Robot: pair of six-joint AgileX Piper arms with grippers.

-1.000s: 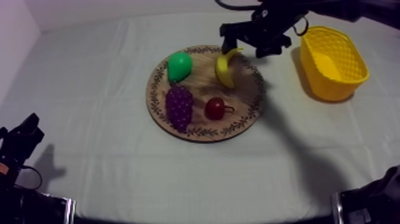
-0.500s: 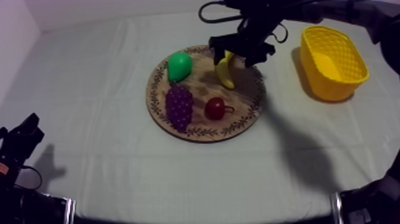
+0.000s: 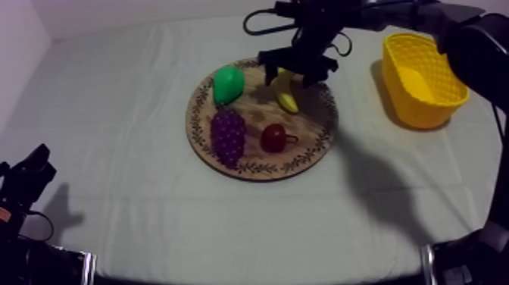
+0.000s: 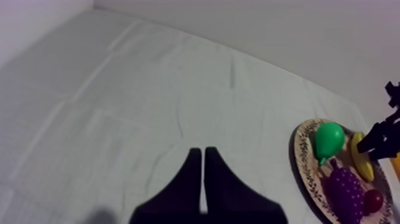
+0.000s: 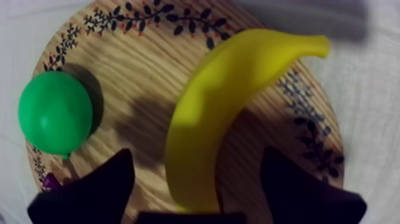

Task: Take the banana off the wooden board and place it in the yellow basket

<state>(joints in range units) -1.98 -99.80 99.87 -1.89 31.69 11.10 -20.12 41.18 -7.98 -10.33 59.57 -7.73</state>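
Observation:
The yellow banana lies on the right back part of the round wooden board. My right gripper hangs just above it, open. In the right wrist view its fingers stand on either side of the banana, with a gap on each side. The yellow basket stands at the table's right. My left gripper rests low at the left; its fingers lie together as a narrow wedge, shut on nothing.
Also on the board are a green pear, a bunch of purple grapes and a small red fruit. The pear lies close to the left of the banana. Grey-white cloth spreads around the board.
My right gripper has moved left from beside the basket and come down over the banana, so that it now covers the banana's far end. The left arm has stayed still.

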